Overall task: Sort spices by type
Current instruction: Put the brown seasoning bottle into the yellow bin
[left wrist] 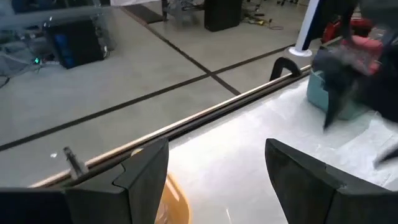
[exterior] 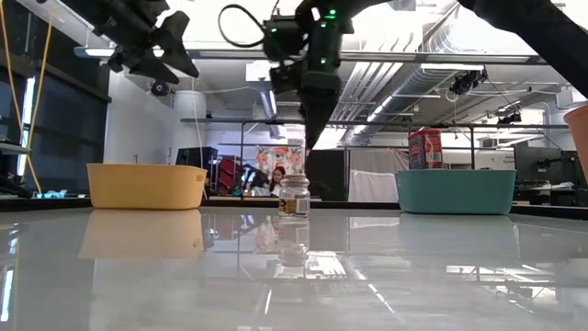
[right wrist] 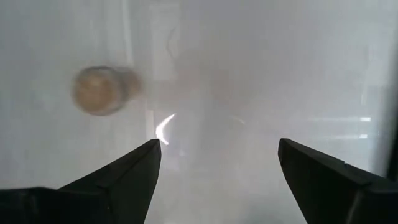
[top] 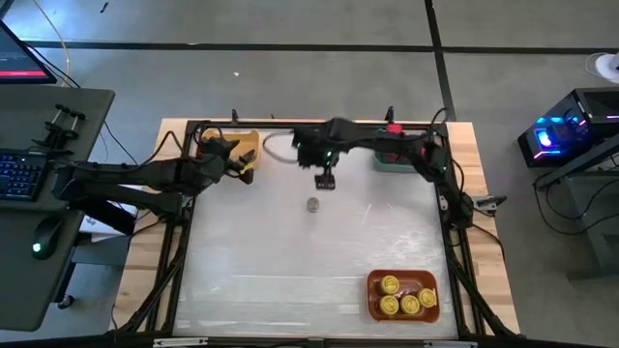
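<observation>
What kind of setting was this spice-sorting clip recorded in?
Most likely a robotics lab or workshop, not a kitchen. The table stands on bare concrete floor beside a desk with a keyboard, exposed ceiling ducts run overhead, and a lit computer case sits nearby.

One small tan-lidded jar (top: 312, 204) stood upright and alone on the table, mid-way across toward the far side. Four round yellow-lidded jars (top: 404, 295) sat clustered, touching, in the orange bin (top: 374, 297) at the near right. A red tin (exterior: 424, 148) stood upright in the teal bin (exterior: 455, 191).
</observation>
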Action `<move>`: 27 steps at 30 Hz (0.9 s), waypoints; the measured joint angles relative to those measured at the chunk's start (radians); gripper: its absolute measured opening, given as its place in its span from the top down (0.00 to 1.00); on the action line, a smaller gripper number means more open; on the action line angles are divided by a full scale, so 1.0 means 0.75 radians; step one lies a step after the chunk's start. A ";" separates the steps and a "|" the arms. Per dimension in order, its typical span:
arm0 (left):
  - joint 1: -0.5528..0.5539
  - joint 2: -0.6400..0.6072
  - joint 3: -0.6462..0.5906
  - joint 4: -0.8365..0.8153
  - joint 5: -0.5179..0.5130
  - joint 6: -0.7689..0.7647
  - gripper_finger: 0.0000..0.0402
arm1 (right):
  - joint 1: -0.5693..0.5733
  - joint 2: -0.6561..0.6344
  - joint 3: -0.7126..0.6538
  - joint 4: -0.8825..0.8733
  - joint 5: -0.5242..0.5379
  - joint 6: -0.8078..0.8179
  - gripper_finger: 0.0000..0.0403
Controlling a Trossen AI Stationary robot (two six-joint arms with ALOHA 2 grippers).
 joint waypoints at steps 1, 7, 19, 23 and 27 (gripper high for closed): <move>0.000 0.000 0.000 -0.021 -0.002 -0.026 0.37 | -0.022 -0.021 0.000 -0.004 0.001 0.016 0.20; 0.001 0.073 -0.003 0.074 0.025 -0.052 0.37 | -0.140 -0.153 -0.001 -0.076 0.002 0.076 0.20; 0.162 0.883 0.570 0.080 0.974 0.232 0.37 | -0.297 -0.467 -0.002 -0.135 -0.001 0.171 0.20; 0.211 1.161 0.922 -0.291 1.248 0.225 0.37 | -0.348 -0.537 -0.002 -0.150 0.001 0.216 0.20; 0.224 1.369 1.192 -0.572 1.401 0.165 0.37 | -0.379 -0.574 -0.002 -0.170 0.002 0.223 0.20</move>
